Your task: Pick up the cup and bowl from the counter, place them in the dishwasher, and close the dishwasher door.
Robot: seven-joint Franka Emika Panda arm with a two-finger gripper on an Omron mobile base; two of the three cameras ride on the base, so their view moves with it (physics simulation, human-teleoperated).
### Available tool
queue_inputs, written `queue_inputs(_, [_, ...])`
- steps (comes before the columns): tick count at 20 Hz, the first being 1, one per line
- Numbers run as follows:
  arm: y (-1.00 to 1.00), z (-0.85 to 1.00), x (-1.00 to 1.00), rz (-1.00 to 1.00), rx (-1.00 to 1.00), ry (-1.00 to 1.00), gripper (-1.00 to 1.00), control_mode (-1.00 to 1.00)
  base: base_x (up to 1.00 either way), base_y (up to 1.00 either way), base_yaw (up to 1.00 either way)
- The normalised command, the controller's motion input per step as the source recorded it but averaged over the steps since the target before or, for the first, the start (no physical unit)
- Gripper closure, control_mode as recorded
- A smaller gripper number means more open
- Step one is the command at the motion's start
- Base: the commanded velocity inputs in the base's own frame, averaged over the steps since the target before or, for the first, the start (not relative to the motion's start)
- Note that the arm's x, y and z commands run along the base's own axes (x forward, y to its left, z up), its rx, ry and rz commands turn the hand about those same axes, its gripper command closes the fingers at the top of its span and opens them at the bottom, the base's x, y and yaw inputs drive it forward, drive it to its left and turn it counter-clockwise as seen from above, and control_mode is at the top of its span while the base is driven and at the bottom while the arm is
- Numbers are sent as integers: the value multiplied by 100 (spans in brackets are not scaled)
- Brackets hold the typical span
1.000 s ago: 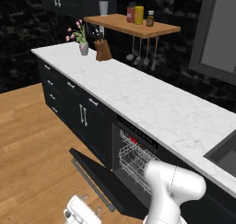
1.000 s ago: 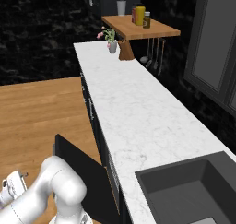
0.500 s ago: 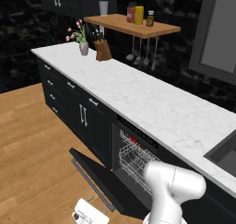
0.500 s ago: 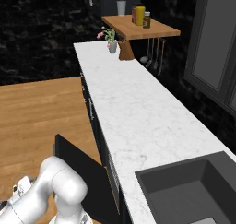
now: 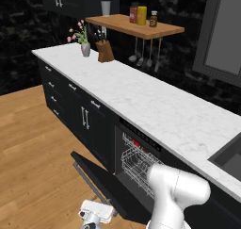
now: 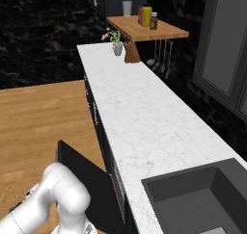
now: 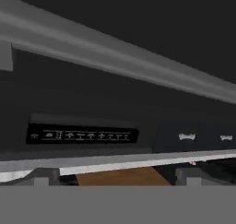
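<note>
The dishwasher [image 5: 137, 153] stands open under the counter [image 5: 141, 94], its white wire rack [image 5: 134, 163] showing. The dishwasher door [image 5: 113, 185] hangs dropped down, also seen as a black panel [image 6: 82, 175]. My gripper [image 5: 94, 216] sits low near the floor, just outside the door's outer edge, close to its silver bar handle [image 5: 88, 180]. In the hand view the gripper [image 7: 115, 179] is open, fingertips [image 7: 42, 176] wide apart with nothing between them. The handle [image 7: 115, 59] crosses close in front, and the dark control strip [image 7: 80, 135] lies beyond. The cup and bowl show partly in the upper rack.
Black cabinets with silver handles [image 5: 84, 117] run left of the dishwasher. A sink [image 6: 202, 199] is set into the counter on the right. A flower vase [image 5: 84, 48], a knife block [image 5: 105, 53] and a wooden wall shelf [image 5: 134, 26] stand at the far end. Wooden floor [image 5: 33, 152] spreads to the left.
My hand has moved low across the floor toward the outer edge of the open door. The gripper stays open. The door has not moved.
</note>
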Motion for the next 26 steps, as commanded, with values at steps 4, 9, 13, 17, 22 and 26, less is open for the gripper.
queue_inputs(4, [54, -100, 100, -7, -37, 24, -100, -100, 0, 0, 0])
queue_inputs(9, [70, -100, 62, -9, -32, 20, -100, -100, 0, 0, 0])
queue_inputs(13, [100, -51, -46, -16, -9, 1, -100, -100, 0, 0, 0])
queue_inputs(17, [100, -43, -57, -16, -13, 3, -100, -100, 0, 0, 0])
queue_inputs(22, [98, -57, 10, -20, -13, 35, -100, -100, 0, 0, 0])
queue_inputs(26, [83, -98, 77, -22, -26, 60, -100, -100, 0, 0, 0])
